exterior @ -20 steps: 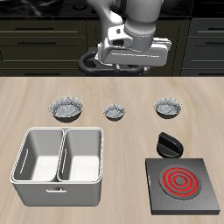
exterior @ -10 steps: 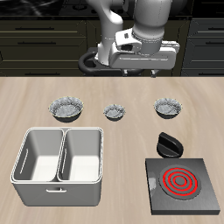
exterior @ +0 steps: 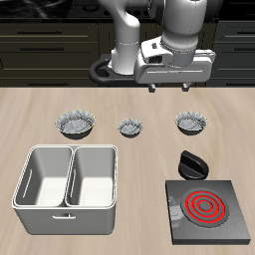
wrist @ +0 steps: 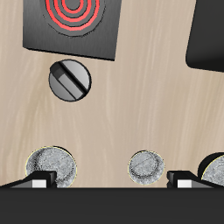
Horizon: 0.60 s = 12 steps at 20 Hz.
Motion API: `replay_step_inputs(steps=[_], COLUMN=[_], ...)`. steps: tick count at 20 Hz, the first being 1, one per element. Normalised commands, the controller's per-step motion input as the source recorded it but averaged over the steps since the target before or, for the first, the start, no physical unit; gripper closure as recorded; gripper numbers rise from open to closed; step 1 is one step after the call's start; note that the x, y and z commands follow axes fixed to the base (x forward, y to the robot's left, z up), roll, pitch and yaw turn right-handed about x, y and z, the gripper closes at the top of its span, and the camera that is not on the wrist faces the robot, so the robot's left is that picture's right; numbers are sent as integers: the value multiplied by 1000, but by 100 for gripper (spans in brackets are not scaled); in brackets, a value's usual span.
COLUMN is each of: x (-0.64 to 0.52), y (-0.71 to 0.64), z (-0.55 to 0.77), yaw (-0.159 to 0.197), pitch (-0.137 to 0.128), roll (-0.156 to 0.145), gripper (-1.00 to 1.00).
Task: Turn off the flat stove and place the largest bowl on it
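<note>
The flat stove (exterior: 206,211) lies near the table's front edge, its ring coils (exterior: 204,206) glowing red. Its black round knob (exterior: 191,164) sits just behind the slab. The largest bowl (exterior: 76,124), grey with a crinkled rim, stands at the far end of the back row of three bowls, away from the stove. My gripper (exterior: 170,89) hangs open and empty high above the back of the table, between the tiny bowl and the mid-sized bowl. The wrist view shows the stove (wrist: 72,31), the knob (wrist: 70,80), an edge of the largest bowl (wrist: 215,166) and my gripper (wrist: 112,179).
A tiny grey bowl (exterior: 131,127) and a mid-sized bowl (exterior: 192,123) stand in the same back row. A double-basin grey metal tub (exterior: 68,184) sits in front of the largest bowl, beside the stove. Dark cabinets run behind the table.
My gripper has slid sideways above the back of the table, toward the stove's side. Its fingers stay open. Nothing on the table has moved.
</note>
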Motion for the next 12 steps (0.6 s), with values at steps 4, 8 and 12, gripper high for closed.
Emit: replay_step_inputs(steps=[4,8,12], x=[136,235,259], y=[64,88,45], z=[-12,26,-69], yaw=[16,40,37], pitch=[2,-20,-6], roll=[-3,-13,-28], gripper=[-100,-100,-100])
